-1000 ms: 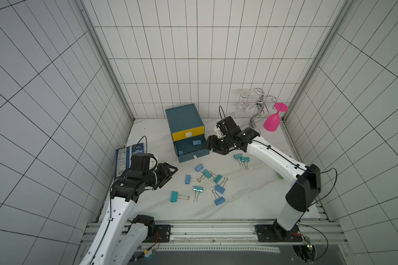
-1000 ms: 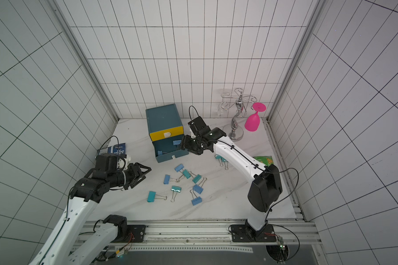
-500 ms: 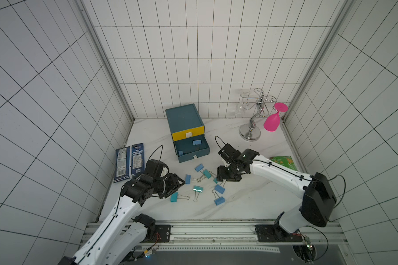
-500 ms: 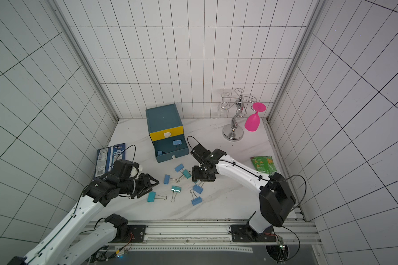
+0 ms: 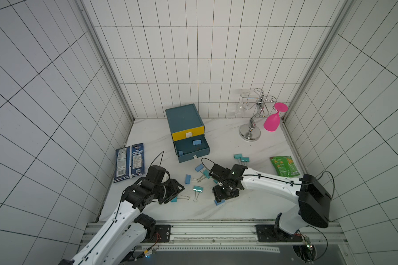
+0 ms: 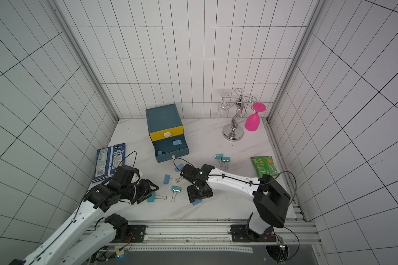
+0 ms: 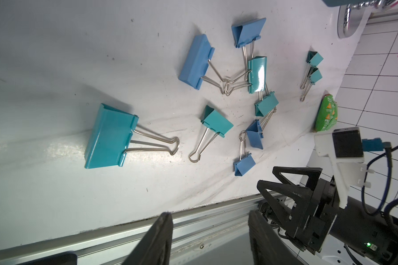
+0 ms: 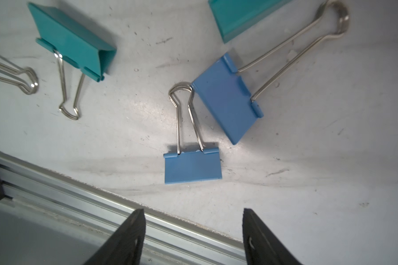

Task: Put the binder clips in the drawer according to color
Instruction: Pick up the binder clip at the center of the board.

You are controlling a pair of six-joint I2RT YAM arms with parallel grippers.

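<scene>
White-tiled booth, marble worktop [image 5: 228, 142] | drawer cabinet [image 5: 184, 117] mid-frame, lower drawer [image 5: 193, 154] pulled out, two blue clips [image 5: 197, 142] inside | loose binder clips [image 5: 198, 188] scattered lower centre | left tool [image 5: 176, 191] spread, empty, near teal clip [image 6: 151, 197] | right tool [image 5: 223, 195] spread, empty, just beside another blue clip [image 5: 219, 202]

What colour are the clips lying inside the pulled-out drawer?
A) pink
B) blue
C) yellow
B: in a top view, the two binder clips inside the open teal drawer have blue bodies. The yellow drawer above it is shut.
</scene>
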